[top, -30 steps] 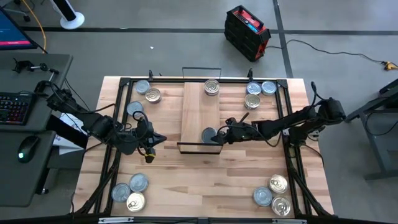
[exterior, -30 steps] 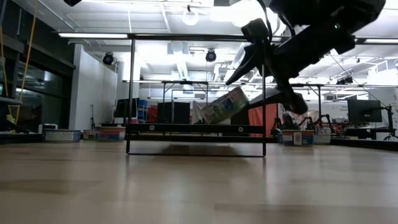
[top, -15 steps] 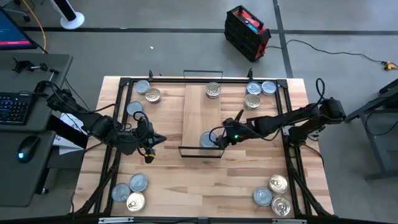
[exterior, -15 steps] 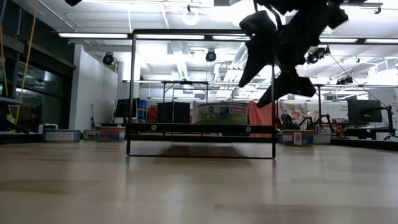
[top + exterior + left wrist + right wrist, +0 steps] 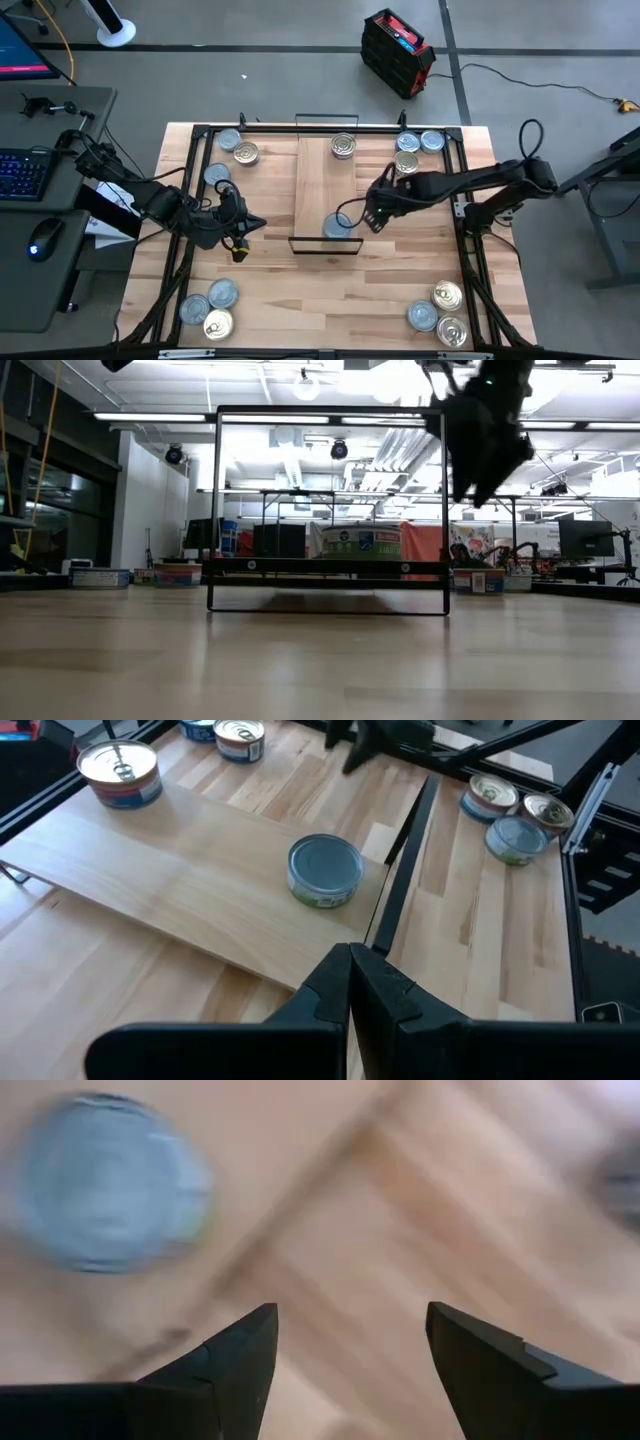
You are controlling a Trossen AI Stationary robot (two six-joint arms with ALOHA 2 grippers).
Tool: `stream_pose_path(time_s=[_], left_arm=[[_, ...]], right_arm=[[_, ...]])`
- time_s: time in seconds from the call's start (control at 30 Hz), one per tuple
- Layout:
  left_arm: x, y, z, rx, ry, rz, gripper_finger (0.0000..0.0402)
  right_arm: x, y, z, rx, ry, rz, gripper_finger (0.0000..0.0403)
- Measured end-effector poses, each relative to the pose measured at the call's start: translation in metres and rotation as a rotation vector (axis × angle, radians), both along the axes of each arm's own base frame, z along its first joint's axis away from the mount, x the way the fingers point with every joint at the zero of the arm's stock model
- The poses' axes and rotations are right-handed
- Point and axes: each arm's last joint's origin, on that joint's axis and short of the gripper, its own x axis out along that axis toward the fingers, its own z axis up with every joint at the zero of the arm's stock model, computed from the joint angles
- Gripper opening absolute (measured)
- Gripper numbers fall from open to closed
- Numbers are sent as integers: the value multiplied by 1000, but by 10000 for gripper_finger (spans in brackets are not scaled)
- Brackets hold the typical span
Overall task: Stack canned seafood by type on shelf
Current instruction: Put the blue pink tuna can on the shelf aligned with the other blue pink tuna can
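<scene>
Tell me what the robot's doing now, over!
Right gripper open, empty, beside the blue-topped tin standing on the shelf. Left gripper shut, waiting left of shelf. Nothing in the way.

High view: looks straight down from above, taking in the whole surface (image 5: pixel 330 290), both arms and the floor around.
Low view: sits at surface height, facing level across the wood toward the shelf (image 5: pixel 328 567) and the room behind.
Left wrist view: looks forward and down past the left end effector (image 5: pixel 350 982), close to the shelf (image 5: pixel 180 880).
Right wrist view: points almost straight down from close above the wood, between the right end effector (image 5: pixel 350 1360) fingers; blurred.
Shared: a blue-grey topped tin (image 5: pixel 336 224) on the shelf appears in the high, low (image 5: pixel 362 544), left wrist (image 5: pixel 325 870) and right wrist (image 5: pixel 105 1180) views.
</scene>
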Motion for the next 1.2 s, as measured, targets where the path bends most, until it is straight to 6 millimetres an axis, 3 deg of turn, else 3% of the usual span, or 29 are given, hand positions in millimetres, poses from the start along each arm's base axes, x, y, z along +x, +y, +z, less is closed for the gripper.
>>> stream_pose_path(time_s=[0.13,0.27,0.43,0.53,0.73,0.97,1.2], left_arm=[[0,0,0,-3,1,1,0],[0,0,0,-10,-1,4,0],[0,0,1,-32,-14,15,0],[2,-1,2,-51,-35,21,0],[6,-4,8,-116,-112,35,0],[12,-7,18,-195,-225,39,0],[16,-10,28,-221,-327,19,0]], right_arm=[[-33,-16,11,-58,65,-142,238],[-65,-27,16,-51,-16,-306,219],[-89,-44,5,-90,-141,-541,185],[-91,-61,-12,-104,-181,-627,141],[-88,-102,-46,-142,-232,-698,12],[-90,-145,-73,-131,-180,-722,3],[-86,-163,-92,-133,-135,-708,1]])
